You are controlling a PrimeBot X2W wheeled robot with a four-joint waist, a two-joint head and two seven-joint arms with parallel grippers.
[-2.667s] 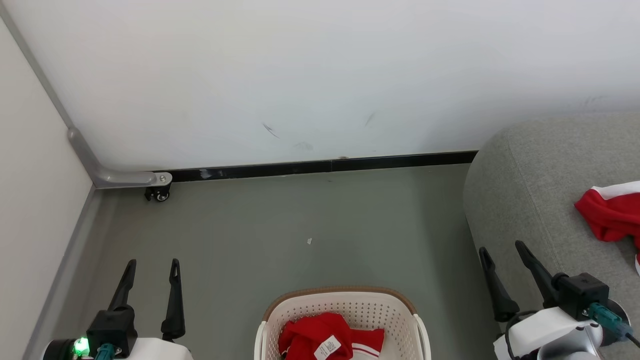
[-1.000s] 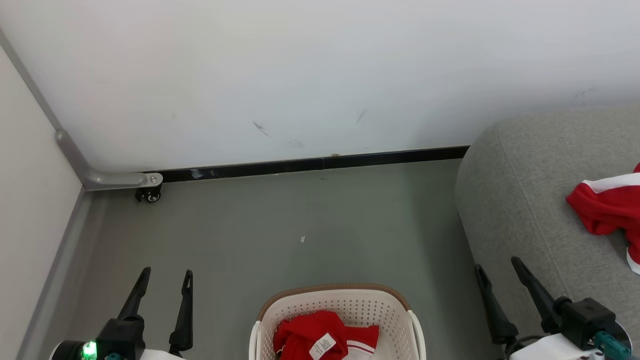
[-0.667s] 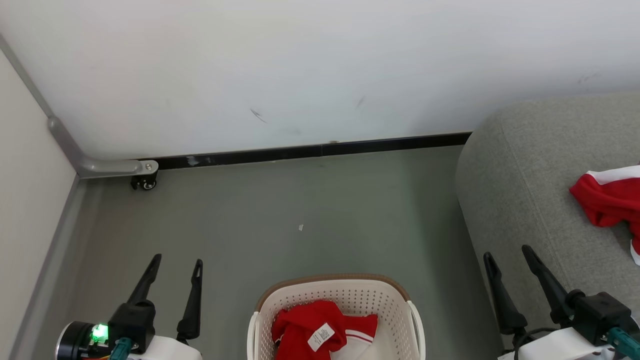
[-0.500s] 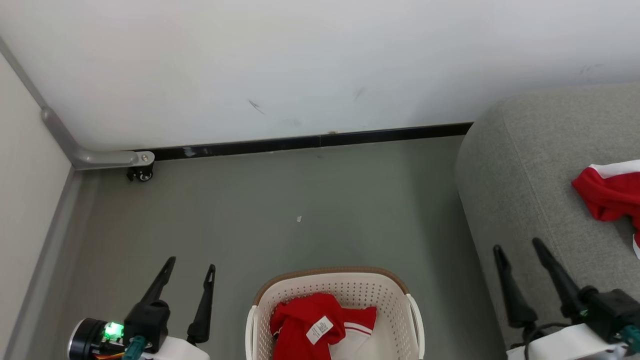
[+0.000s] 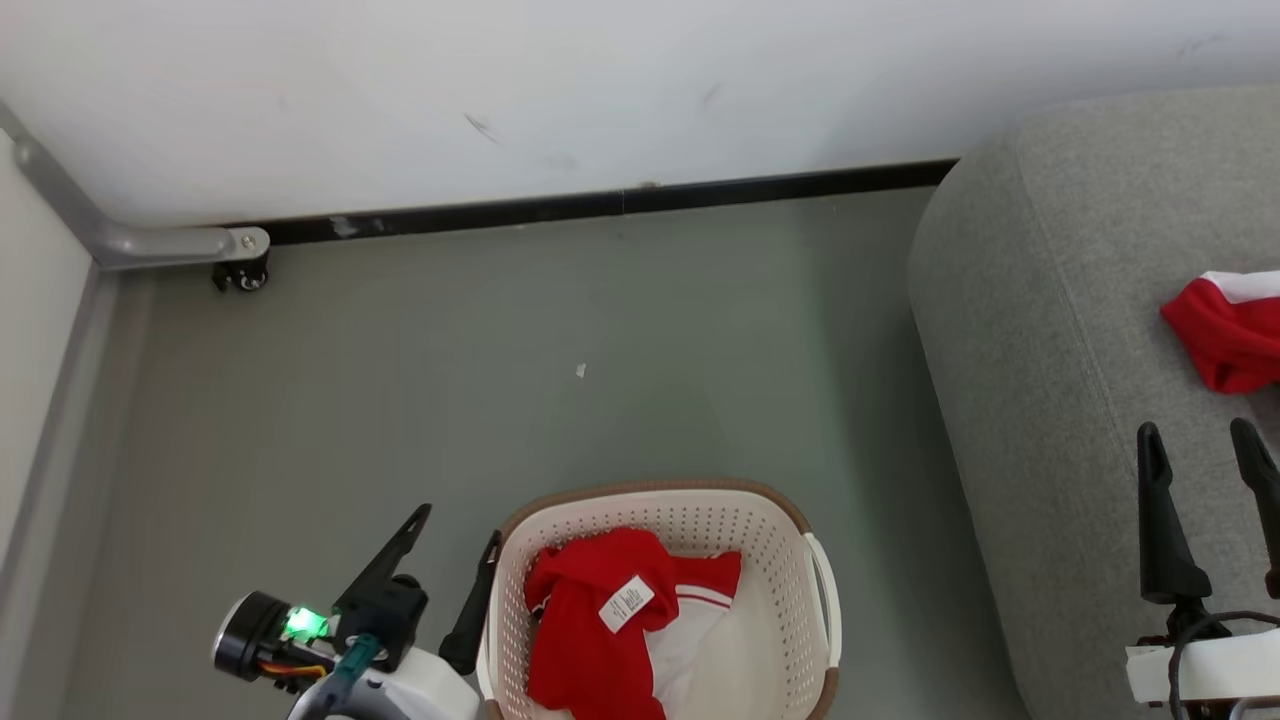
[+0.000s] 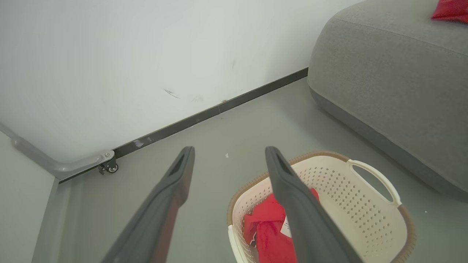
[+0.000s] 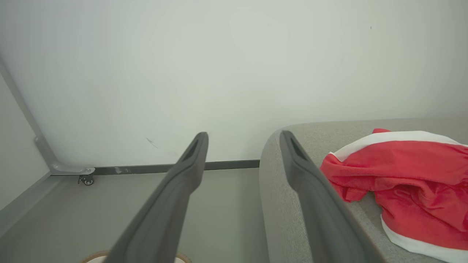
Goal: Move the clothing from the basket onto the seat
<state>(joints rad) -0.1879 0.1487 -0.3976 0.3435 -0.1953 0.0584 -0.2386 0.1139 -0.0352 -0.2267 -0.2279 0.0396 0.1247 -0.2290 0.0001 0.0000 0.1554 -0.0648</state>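
The left gripper (image 5: 458, 525) stands with fingers apart and empty, just beside the left rim of the basket (image 5: 650, 488). The right gripper (image 5: 1195, 430), also apart and empty, hangs over the seat (image 5: 1050, 350). One red garment (image 5: 590, 640) lies in the basket, and a second red garment (image 5: 1225, 335) lies on the seat.

Perforated plastic basket (image 5: 780, 530); soft cloth clothing (image 5: 590, 620); woven fabric seat (image 5: 1050, 330).

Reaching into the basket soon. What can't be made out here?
- The basket near end: cut off by head view's bottom edge.
- Any clothing below the top red piece: hidden, count unknown.
- The label print: too small.
- The garment on the seat: cut by head view's right edge.
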